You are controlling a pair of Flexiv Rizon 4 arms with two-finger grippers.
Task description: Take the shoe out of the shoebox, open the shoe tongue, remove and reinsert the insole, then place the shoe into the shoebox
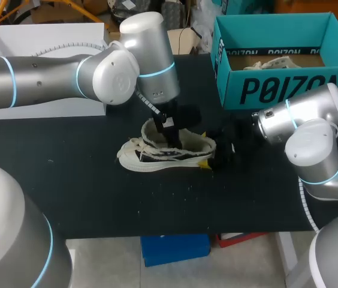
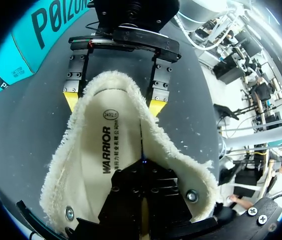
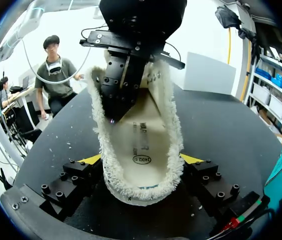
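A cream shoe (image 1: 169,153) with a fuzzy collar (image 2: 61,170) lies on the black table (image 1: 85,192), outside the teal shoebox (image 1: 277,90). Its white printed insole (image 2: 101,150) shows inside the opening. My left gripper (image 1: 170,135) comes down from above, shut, with its fingers pushed into the shoe; its tips are hidden, so I cannot tell whether they pinch anything. My right gripper (image 3: 141,160) stands wide around the heel, its yellow fingertips (image 2: 73,100) pressing the heel from both sides.
Inside the shoebox at the back right lies a second light shoe (image 1: 277,61). A white box (image 1: 43,36) stands at the back left, behind my left arm. The table's front edge (image 1: 175,231) is near.
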